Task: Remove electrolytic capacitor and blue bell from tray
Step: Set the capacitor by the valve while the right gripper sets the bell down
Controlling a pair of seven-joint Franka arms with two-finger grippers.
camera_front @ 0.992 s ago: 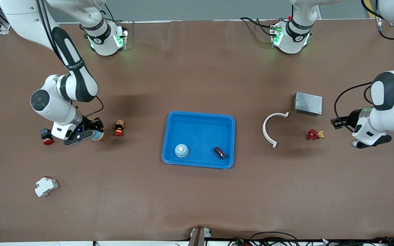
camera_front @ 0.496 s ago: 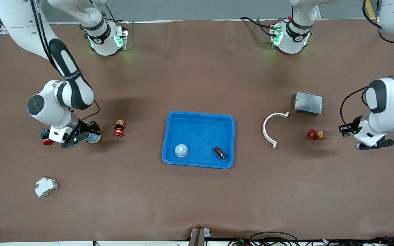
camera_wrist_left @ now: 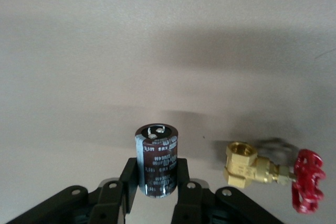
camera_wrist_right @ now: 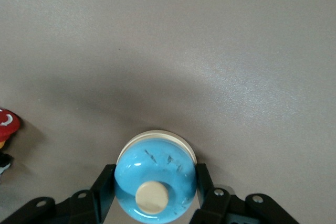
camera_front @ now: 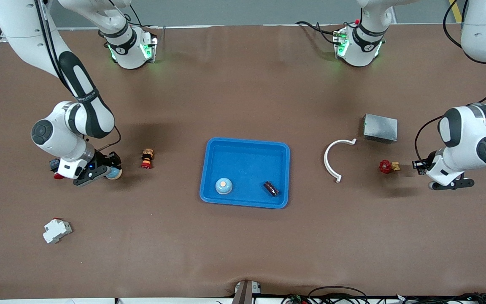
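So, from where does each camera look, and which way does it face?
Front view: high across the table, facing both arms' bases; shows the blue tray, right gripper and left gripper.
Left wrist view: on the left wrist, looking down at its jaws shut on a capacitor, beside the red-handled valve.
Right wrist view: on the right wrist, looking down at its jaws shut on a blue bell.
Shared: front and left wrist views both show the valve.
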